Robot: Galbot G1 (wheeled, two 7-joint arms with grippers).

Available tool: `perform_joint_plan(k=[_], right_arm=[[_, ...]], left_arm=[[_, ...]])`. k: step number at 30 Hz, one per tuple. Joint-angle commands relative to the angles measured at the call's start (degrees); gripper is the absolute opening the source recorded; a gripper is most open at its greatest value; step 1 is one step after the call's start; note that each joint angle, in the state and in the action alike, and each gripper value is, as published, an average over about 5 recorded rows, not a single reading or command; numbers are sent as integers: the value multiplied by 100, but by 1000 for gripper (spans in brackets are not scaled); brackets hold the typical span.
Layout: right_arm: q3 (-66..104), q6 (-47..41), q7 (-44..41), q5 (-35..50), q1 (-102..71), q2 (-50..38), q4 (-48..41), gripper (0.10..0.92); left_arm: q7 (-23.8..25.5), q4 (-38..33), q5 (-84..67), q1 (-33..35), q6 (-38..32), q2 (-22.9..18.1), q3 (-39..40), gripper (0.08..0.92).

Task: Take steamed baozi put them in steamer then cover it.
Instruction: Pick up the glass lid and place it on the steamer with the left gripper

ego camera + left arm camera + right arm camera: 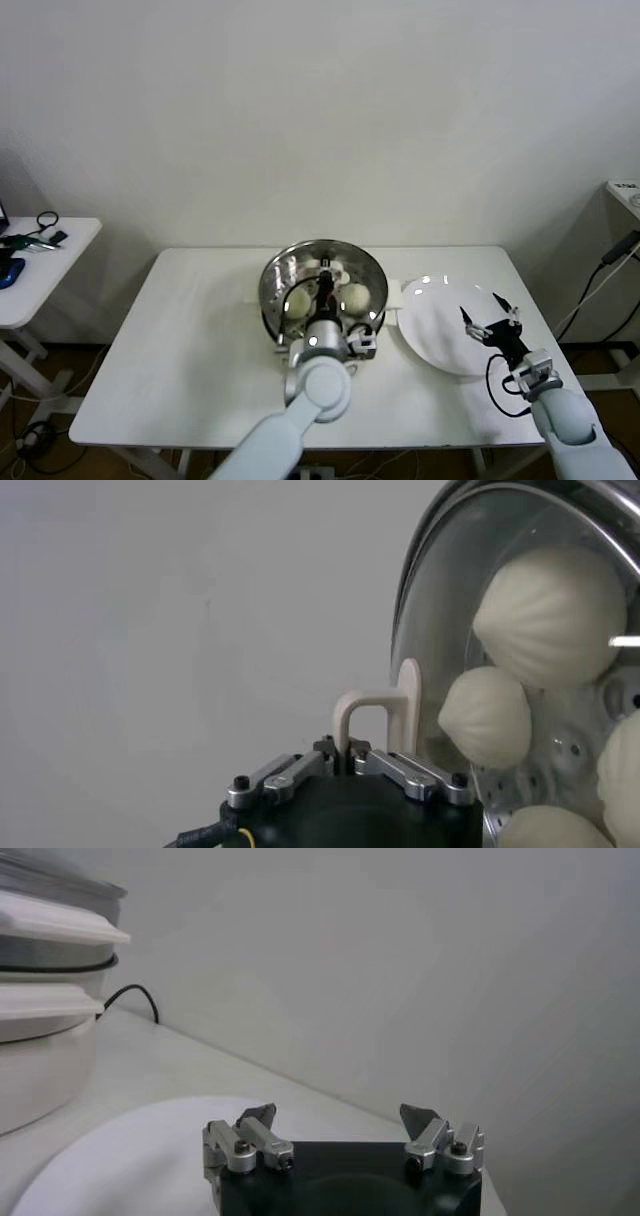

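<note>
The steamer [272,312] stands at the middle of the white table, and its white base [40,1048] shows in the right wrist view. The cover [300,258], clear glass with a metal rim, lies over the steamer's mouth. My left gripper [325,292] is shut on the cover's cream handle [375,705]; in the left wrist view the left gripper [342,748] pinches one leg of that handle. Steamed baozi [550,605] [485,718] show through the glass, and two [299,301] [355,297] appear in the head view. My right gripper [487,312] [340,1118] hangs open above the white plate.
A flat white plate [430,325] [130,1148] lies right of the steamer. A black cable [130,998] runs behind the steamer's base. A small side table [40,270] with loose items stands off to the left. A wall closes the back.
</note>
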Motion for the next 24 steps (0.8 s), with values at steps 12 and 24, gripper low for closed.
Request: perform_joint_plan(k=[12,24], right_arm=[[6,22,-41,-45,-1,3,-11,823],[28,68,-79,-123,-7,48,-41,823]], left_arm=[[-486,95,-572,-42,281,0,54,148],[-718,185,-733,36,281,48,27,148]])
